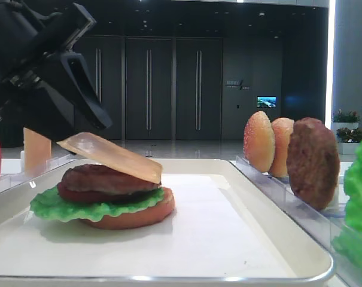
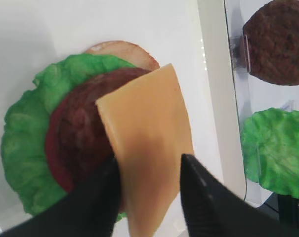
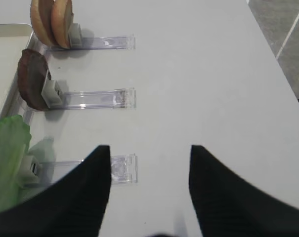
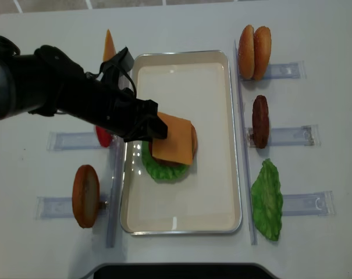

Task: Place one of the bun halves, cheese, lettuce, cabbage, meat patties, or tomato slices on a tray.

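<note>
Cheese (image 2: 148, 148): flat square slice, tilted. Far edge rests on the patty (image 2: 85, 133); near end is raised, between the left fingers (image 2: 102, 197). Side view shows the low edge touching the patty top and the high end up by the left gripper (image 1: 79, 128). The fingers have let go of the slice.

Stack under the cheese, top down: brown patty, dark red tomato (image 1: 79, 194), green lettuce (image 1: 67, 209), flat bun (image 1: 139, 216). Stack sits on the tray (image 4: 216, 203), left of its middle in the overhead view.

Right gripper (image 3: 149, 187): fingers spread, empty, over bare counter (image 3: 213, 74), well apart from the tray.

Right of the tray, on clear racks: two buns (image 4: 254, 44) upright, a patty on edge (image 4: 260, 121), a lettuce leaf (image 4: 267, 199). Left of the tray: another bun (image 4: 85, 196).
</note>
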Controlling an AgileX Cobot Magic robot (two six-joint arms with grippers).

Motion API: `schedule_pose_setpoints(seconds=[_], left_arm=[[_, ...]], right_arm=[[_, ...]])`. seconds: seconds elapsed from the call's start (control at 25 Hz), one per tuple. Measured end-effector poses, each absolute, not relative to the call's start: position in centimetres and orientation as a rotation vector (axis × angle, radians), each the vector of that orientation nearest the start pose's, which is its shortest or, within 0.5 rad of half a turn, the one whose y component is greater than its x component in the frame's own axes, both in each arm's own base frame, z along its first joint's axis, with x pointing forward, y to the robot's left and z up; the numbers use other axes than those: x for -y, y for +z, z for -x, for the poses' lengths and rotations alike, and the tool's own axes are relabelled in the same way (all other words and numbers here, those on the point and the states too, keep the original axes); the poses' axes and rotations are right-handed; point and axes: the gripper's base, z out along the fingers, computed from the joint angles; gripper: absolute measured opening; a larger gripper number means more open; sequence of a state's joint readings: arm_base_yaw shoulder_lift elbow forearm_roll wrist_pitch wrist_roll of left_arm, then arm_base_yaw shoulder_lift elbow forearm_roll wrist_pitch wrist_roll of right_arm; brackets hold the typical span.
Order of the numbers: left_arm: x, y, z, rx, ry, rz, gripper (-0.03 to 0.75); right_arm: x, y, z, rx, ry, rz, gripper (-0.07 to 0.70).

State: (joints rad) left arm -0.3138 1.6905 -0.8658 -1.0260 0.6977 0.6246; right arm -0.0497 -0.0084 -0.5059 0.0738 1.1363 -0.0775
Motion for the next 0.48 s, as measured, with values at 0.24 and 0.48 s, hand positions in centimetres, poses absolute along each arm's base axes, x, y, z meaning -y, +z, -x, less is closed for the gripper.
schedule_pose_setpoints(seconds=[0.24, 0.48], left_arm=[[13.1, 17.3, -27.2, -2.82, -0.885, -0.223, 0.482], [12.2, 18.4, -27.2, -2.851, -0.753, -0.207, 0.492]], right_arm=[[-0.7, 27.3, 1.0, -2.103, 0.013, 0.037, 0.348], [-0.7, 27.3, 1.0, -2.103, 0.013, 0.037, 0.348]])
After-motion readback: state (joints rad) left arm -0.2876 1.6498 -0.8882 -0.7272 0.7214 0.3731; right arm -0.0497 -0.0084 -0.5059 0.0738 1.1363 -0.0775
